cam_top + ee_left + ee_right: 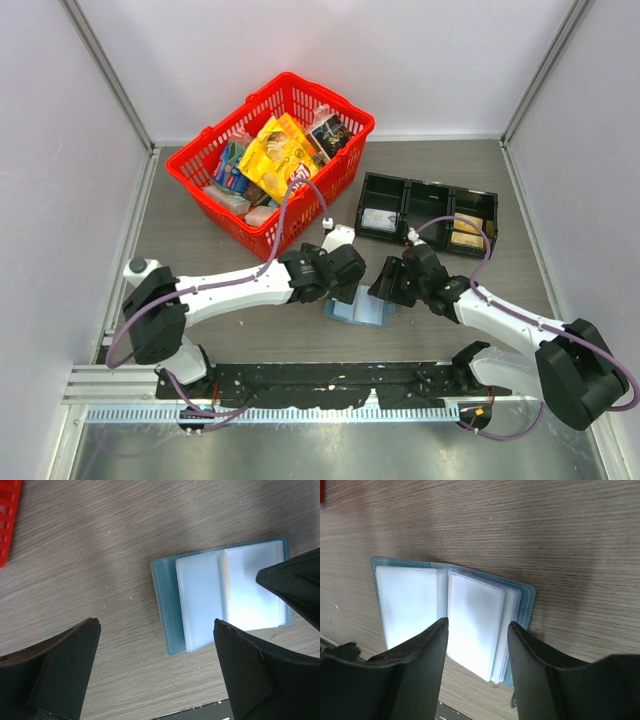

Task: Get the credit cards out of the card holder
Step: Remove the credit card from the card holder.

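The blue card holder (357,313) lies open and flat on the table between my two grippers. Its pale plastic pockets face up in the left wrist view (200,600) and the right wrist view (410,600), and no tan-gold card shows in them. Tan-gold credit cards (467,236) lie in the right compartment of the black tray. My left gripper (345,285) (156,625) is open and empty just above the holder's left edge. My right gripper (392,283) (478,624) is open and empty, its jaws straddling the right stack of pockets.
The black three-compartment tray (428,190) stands behind the holder, with a pale grey-white card (378,218) in its left compartment. A red basket (345,105) full of packets stands at the back left. The black base rail (330,380) runs along the near edge.
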You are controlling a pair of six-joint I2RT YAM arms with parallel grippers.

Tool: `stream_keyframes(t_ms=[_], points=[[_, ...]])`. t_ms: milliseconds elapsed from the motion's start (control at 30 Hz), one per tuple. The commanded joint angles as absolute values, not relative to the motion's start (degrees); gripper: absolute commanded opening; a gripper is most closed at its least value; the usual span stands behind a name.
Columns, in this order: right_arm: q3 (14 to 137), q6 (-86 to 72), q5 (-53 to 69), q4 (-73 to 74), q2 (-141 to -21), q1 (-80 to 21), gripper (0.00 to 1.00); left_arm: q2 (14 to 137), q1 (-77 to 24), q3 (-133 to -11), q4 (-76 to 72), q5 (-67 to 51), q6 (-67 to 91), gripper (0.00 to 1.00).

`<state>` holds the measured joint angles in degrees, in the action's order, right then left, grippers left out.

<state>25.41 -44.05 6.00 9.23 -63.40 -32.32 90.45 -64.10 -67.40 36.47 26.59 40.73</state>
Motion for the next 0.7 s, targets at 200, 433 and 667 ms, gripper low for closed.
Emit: stream_keyframes(t_ms=[200,433,667], points=[[25.2,-42.9,7.6,5.8,-61.5,-33.0,0.52,97.1,-64.3,-69.1,32.2,27.6,42.3,1.00],[24.9,-42.8,8.2,5.0,-63.7,-33.1,0.52,99.5,-64.2,-68.5,31.4,26.6,42.6,0.94],[24.3,-42.9,8.4,3.9,-65.4,-33.1,0.52,100.5,-64.0,-67.4,29.4,23.5,42.6,0.68]])
